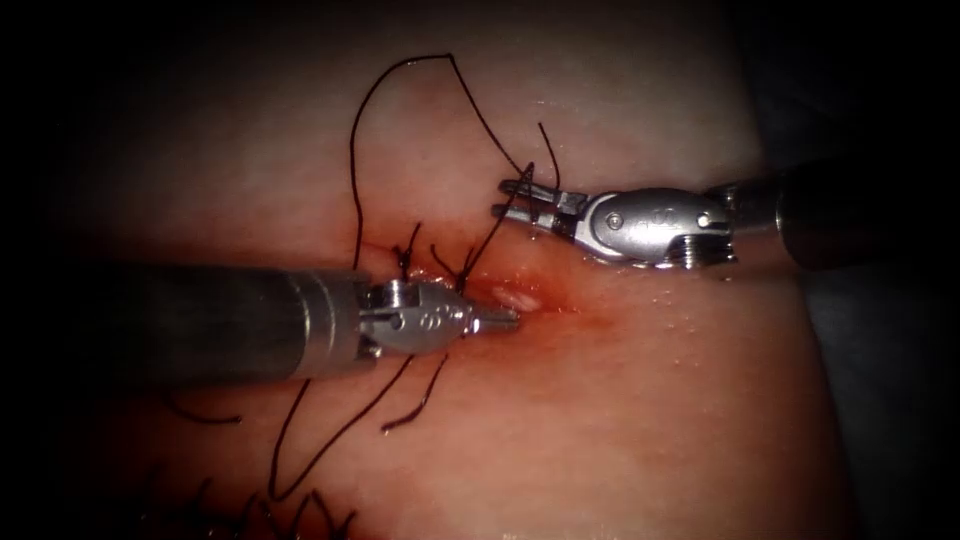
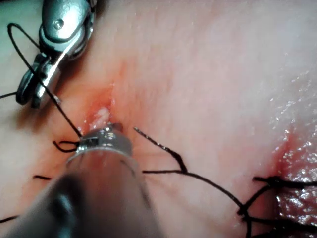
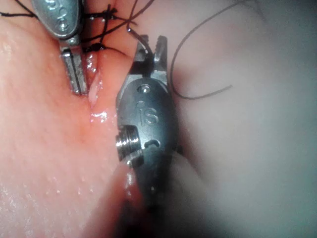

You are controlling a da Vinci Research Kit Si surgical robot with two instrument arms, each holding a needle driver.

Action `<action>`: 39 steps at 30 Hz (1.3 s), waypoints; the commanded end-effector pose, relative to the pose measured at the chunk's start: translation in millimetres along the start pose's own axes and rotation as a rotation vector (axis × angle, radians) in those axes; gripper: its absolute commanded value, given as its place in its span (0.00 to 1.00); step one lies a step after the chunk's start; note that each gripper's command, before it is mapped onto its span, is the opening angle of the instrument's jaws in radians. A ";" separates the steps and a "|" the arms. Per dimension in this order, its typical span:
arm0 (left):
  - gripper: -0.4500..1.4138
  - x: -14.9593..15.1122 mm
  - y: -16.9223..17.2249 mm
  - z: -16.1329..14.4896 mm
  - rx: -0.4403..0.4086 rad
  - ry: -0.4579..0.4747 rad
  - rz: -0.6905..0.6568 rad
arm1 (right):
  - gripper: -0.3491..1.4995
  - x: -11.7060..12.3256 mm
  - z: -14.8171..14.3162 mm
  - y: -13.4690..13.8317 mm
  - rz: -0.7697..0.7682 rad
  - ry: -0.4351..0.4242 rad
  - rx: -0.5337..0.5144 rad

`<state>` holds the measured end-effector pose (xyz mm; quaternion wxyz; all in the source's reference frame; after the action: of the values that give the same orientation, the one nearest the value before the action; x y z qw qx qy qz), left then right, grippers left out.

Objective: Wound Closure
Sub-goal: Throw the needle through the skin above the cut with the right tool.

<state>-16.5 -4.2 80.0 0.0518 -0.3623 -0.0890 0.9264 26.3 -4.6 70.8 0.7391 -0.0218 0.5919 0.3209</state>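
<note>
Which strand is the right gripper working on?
Start at the right gripper, above the red cut in the tissue. Its open jaws straddle one dark thread slanting down to the cut beside the left gripper. Unlike the loose cut ends nearby, it looks taut.

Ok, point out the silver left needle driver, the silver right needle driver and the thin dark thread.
Silver left needle driver (image 1: 500,320): endoscope view, tip of its shut jaws.
Silver right needle driver (image 1: 515,198): endoscope view, between its parted jaws, where thread crosses.
Thin dark thread (image 1: 352,160): endoscope view, loop lying on the tissue.
</note>
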 end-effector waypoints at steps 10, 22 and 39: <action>0.02 0.5 1.1 -0.2 -0.001 -0.001 0.000 | 0.00 -1.5 1.5 1.9 0.320 -0.034 -0.135; 0.02 0.3 0.8 0.2 -0.001 -0.001 0.001 | 0.00 -2.1 2.4 1.8 0.714 -0.091 -0.095; 0.00 -0.4 -0.1 -0.1 -0.007 0.003 -0.006 | 0.00 -2.4 3.2 -2.5 1.218 -0.233 0.161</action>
<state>-15.6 -4.1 79.7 0.0535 -0.3631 -0.0935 0.9255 29.3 -6.4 72.5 0.4806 0.4143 0.4346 0.6391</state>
